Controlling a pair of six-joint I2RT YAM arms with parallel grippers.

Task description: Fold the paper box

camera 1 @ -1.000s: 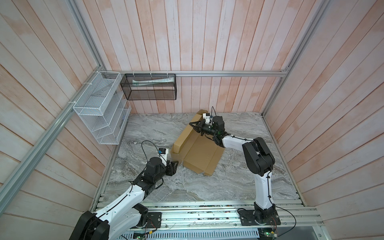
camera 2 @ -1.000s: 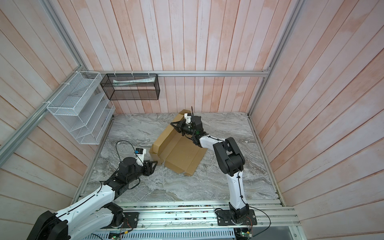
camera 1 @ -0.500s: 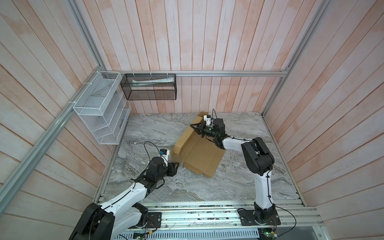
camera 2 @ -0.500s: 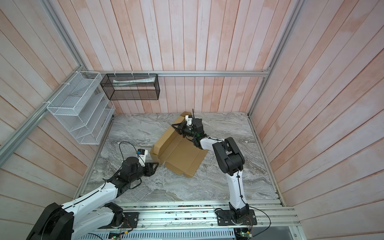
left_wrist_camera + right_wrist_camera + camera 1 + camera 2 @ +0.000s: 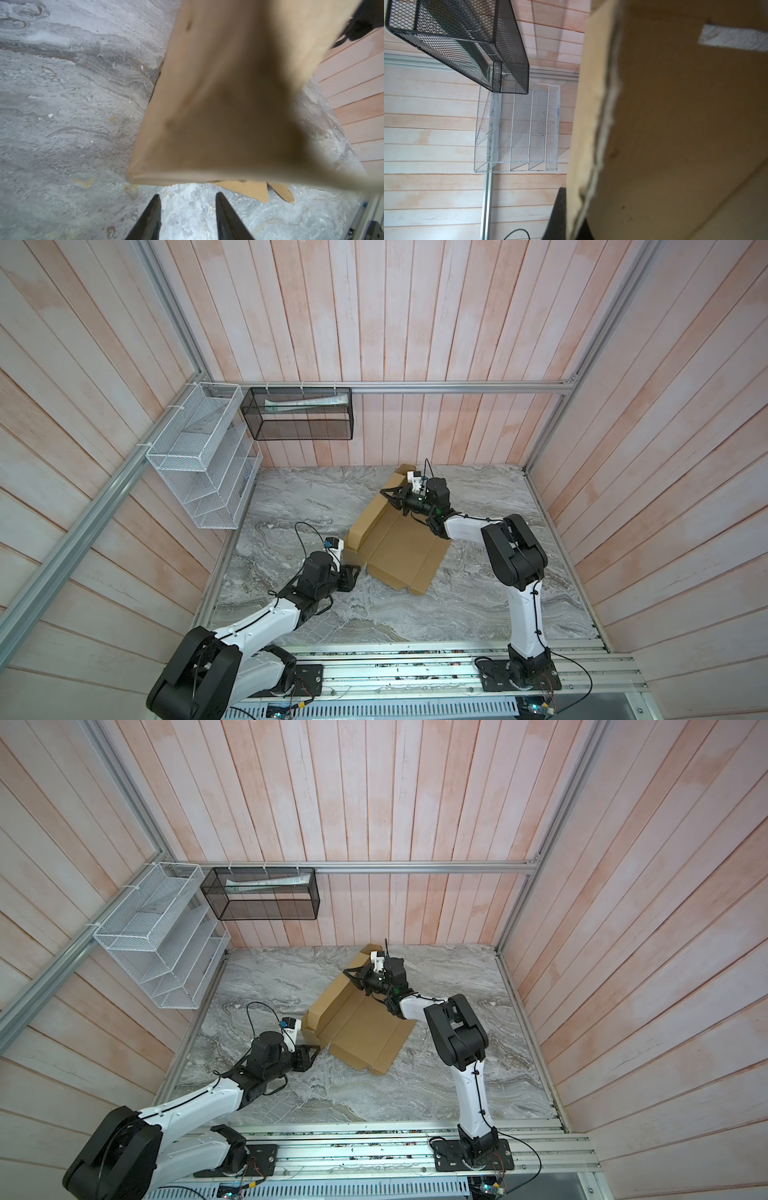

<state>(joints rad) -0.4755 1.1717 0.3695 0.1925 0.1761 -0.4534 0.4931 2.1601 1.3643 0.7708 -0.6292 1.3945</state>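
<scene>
The paper box is a tan cardboard sheet lying on the marble table, with its long left wall folded up. My right gripper is at the far end of that raised wall and is shut on its edge. In the right wrist view the cardboard fills the right half of the frame, and its edge runs between the black fingers. My left gripper sits low at the box's near left corner. In the left wrist view it is open with only marble between its fingers, and the box corner is just ahead.
A white wire rack hangs on the left wall. A black mesh basket hangs on the back wall. Wooden walls close in the marble table on three sides. An aluminium rail carrying the arm bases runs along the front.
My left gripper's jaws have narrowed, and it has edged closer to the box's near left corner. The right gripper still holds the raised wall in about the same place.
</scene>
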